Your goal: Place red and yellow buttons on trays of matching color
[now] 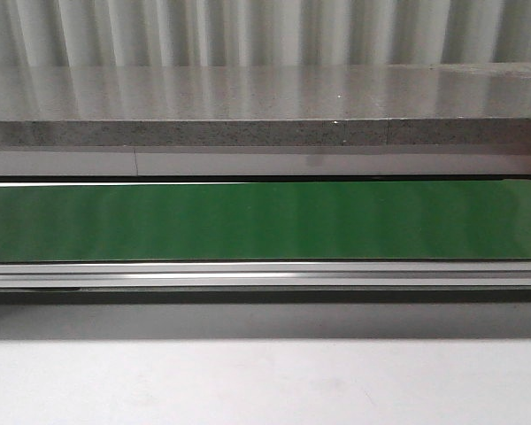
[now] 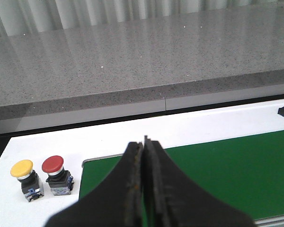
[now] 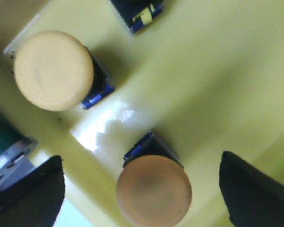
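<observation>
Right wrist view: our right gripper [image 3: 142,189] stands released astride a yellow button [image 3: 154,190] on the yellow tray [image 3: 217,71]. We judge it light, rigid, slick-capped; grasp the body. Left gripper [image 2: 143,189] clenched, empty.

Setting: industrial test cell or automation lab. Evidence: green conveyor belt [image 1: 265,221] running left to right across the front view, edged by an aluminium rail [image 1: 265,276] on its near side; grey speckled stone-like ledge [image 1: 265,106] on the far side; pale corrugated wall panel [image 1: 248,31] behind. White table [image 2: 52,142] surface at the belt's end carries industrial push-buttons (mushroom-head type, on black switch blocks), one yellow button [image 2: 22,169] and one red button [image 2: 52,164]. Yellow tray [image 3: 203,71] holding further buttons.
</observation>
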Motion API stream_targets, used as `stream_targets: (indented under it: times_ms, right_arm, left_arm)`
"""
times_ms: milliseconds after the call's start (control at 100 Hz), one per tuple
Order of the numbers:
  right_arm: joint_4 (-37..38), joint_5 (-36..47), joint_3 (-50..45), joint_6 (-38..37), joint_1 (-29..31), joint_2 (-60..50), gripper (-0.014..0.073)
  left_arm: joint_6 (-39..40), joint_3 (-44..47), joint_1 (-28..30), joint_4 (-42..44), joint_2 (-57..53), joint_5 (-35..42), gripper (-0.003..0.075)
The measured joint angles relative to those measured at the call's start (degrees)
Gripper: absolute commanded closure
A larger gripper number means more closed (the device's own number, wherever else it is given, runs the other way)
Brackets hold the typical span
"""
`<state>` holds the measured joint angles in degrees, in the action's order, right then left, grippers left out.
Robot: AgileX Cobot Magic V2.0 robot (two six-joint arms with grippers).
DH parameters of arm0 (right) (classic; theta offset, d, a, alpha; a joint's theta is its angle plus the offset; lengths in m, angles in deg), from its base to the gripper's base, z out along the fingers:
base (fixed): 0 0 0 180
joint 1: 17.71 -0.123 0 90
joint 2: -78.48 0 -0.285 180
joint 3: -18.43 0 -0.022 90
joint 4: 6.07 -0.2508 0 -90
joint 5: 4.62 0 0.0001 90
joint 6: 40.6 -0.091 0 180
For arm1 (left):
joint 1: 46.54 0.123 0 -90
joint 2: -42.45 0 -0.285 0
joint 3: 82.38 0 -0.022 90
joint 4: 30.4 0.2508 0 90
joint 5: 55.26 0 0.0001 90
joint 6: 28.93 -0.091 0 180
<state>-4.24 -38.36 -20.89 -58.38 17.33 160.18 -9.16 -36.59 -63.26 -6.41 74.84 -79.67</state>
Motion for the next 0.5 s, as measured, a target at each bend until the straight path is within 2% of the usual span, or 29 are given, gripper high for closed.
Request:
stream_targets:
  times_ms: [160,260,500]
  right_arm:
    - [0.0,-0.7,0.0,0.0,-0.3,-8.1,-0.0062]
    - [0.0,-1.3,0.0,0.5,-2.7,-14.1,-0.0062]
    - [0.0,-1.3,0.0,6.9,-19.0,-27.7,-0.0062]
  left_arm:
    - [0.0,0.0,0.0,0.0,0.0,0.0,0.074]
    - [0.0,0.0,0.0,0.0,0.0,0.0,0.074]
    - [0.0,0.0,0.0,0.0,0.0,0.0,0.074]
